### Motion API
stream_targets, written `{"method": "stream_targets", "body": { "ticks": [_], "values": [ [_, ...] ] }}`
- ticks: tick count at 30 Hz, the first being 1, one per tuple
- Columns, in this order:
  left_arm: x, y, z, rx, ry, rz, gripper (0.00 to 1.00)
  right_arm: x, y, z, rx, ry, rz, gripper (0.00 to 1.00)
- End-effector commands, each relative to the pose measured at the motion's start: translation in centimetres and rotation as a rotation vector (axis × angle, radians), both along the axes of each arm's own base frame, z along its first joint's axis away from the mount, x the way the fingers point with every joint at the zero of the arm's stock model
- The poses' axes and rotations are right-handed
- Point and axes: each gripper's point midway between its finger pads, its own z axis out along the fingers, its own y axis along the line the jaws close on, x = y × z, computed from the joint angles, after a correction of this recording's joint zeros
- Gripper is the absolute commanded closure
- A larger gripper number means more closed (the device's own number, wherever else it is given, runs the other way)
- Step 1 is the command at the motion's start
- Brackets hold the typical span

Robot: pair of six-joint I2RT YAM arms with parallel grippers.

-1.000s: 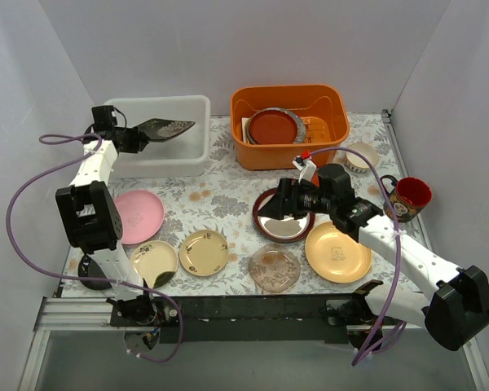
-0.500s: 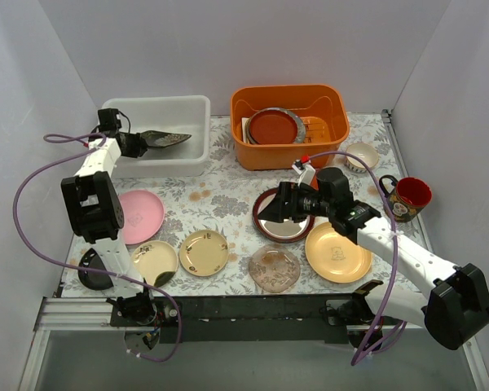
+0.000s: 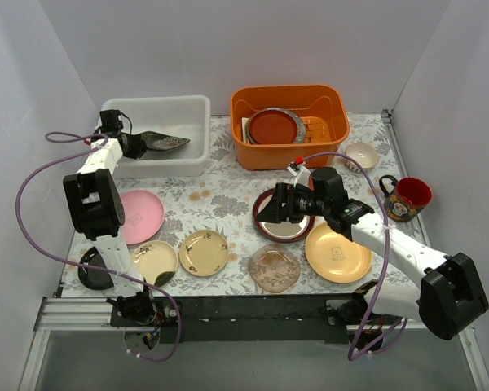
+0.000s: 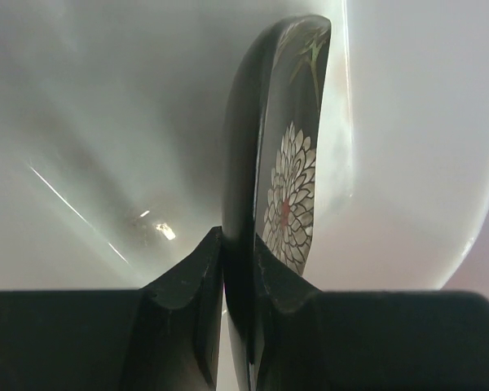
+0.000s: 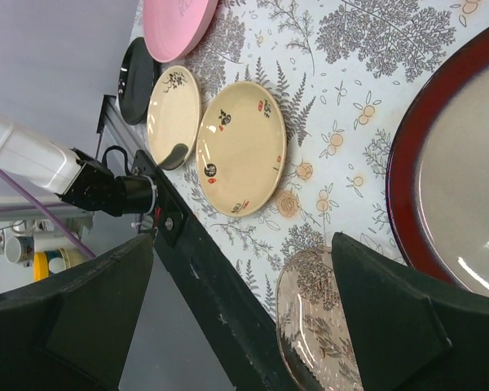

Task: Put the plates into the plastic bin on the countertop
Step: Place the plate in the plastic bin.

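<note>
My left gripper (image 3: 138, 145) is shut on the edge of a black square floral plate (image 3: 165, 142), holding it tilted inside the white plastic bin (image 3: 155, 103). In the left wrist view the plate (image 4: 279, 163) stands edge-on between the jaws of the left gripper (image 4: 239, 269), over the bin's pale floor (image 4: 106, 122). My right gripper (image 3: 269, 204) hangs open over the near-left edge of a dark-rimmed glossy plate (image 3: 284, 223), holding nothing. On the countertop (image 3: 220, 195) lie a pink plate (image 3: 138, 216), two cream plates (image 3: 154, 261) (image 3: 204, 252), a gold plate (image 3: 337, 252), a clear glass plate (image 3: 274, 269) and a black plate (image 3: 92, 270).
An orange tub (image 3: 289, 98) with dishes stands at the back, right of the bin. A small cream bowl (image 3: 361, 156) and a red mug (image 3: 410, 198) sit at the right. The right wrist view shows the dark-rimmed plate (image 5: 456, 204), a cream plate (image 5: 240, 147) and the table's front rail (image 5: 204, 277).
The left gripper has lowered the black floral plate deeper into the bin. The right arm has come down slightly over the dark-rimmed plate, still open.
</note>
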Motion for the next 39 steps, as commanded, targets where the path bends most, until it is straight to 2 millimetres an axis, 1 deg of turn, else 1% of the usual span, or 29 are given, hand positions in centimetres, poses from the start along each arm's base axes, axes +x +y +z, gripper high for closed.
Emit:
{"method": "stream_targets", "body": {
  "ticks": [1,4,5,8,9,11,12,13,15,16,21,25,27,28,29,32,34,38,39],
  "values": [
    [3.5,0.4,6.7,0.062,-0.214,-0.026,1.0,0.8,0.7,1.8,0.045,-0.067,0.028,0.03],
    [3.5,0.1,6.2,0.056,-0.206,-0.039,0.93,0.9,0.8,1.6,0.042,-0.061,0.034,0.04],
    [3.6,0.0,5.9,0.052,-0.201,-0.044,0.87,0.9,0.9,1.6,0.044,-0.057,0.036,0.04],
    [3.6,-0.2,5.4,0.045,-0.193,-0.052,0.78,1.1,1.2,1.8,0.053,-0.059,0.046,0.04],
    [3.6,-0.2,5.4,0.044,-0.193,-0.055,0.72,1.1,1.2,1.8,0.053,-0.058,0.047,0.04],
    [3.6,-0.4,5.4,0.044,-0.195,-0.067,0.67,1.1,1.3,1.8,0.054,-0.056,0.052,0.04],
    [3.6,-0.5,5.5,0.046,-0.197,-0.071,0.6,1.1,1.3,1.8,0.052,-0.058,0.053,0.04],
    [3.6,-0.6,5.4,0.047,-0.193,-0.073,0.58,1.1,1.3,1.8,0.053,-0.058,0.057,0.04],
    [3.5,-0.6,5.6,0.05,-0.196,-0.078,0.56,1.1,1.4,1.8,0.051,-0.055,0.06,0.05],
    [3.5,-0.7,5.5,0.047,-0.195,-0.079,0.53,1.2,1.4,1.8,0.053,-0.055,0.059,0.05],
    [2.7,-0.6,5.1,0.044,-0.169,-0.065,0.46,1.1,1.5,1.8,0.055,-0.054,0.067,0.05],
    [1.8,-0.6,4.9,0.041,-0.147,-0.056,0.44,1.2,1.5,2.1,0.057,-0.055,0.068,0.05],
    [1.6,-0.7,5.1,0.032,-0.14,-0.049,0.41,1.2,1.5,2.1,0.055,-0.055,0.065,0.05],
    [1.3,-0.7,4.9,0.031,-0.123,-0.041,0.4,1.2,1.5,2.1,0.054,-0.056,0.066,0.06],
    [1.3,-0.6,5.2,0.018,-0.125,-0.026,0.37,1.2,1.5,2.2,0.056,-0.056,0.067,0.06],
    [0.6,-0.7,5.0,-0.011,-0.091,0.001,0.36,1.1,1.4,2.0,0.053,-0.052,0.065,0.06],
    [0.3,-0.9,5.0,-0.036,-0.073,0.026,0.32,1.1,1.4,2.2,0.056,-0.058,0.064,0.06],
    [0.1,-0.6,5.3,-0.048,-0.046,0.061,0.31,0.9,1.3,2.1,0.053,-0.054,0.064,0.05],
    [0.4,-0.4,5.7,-0.046,-0.045,0.069,0.31,0.9,1.3,2.0,0.052,-0.052,0.066,0.05]
  ]
}}
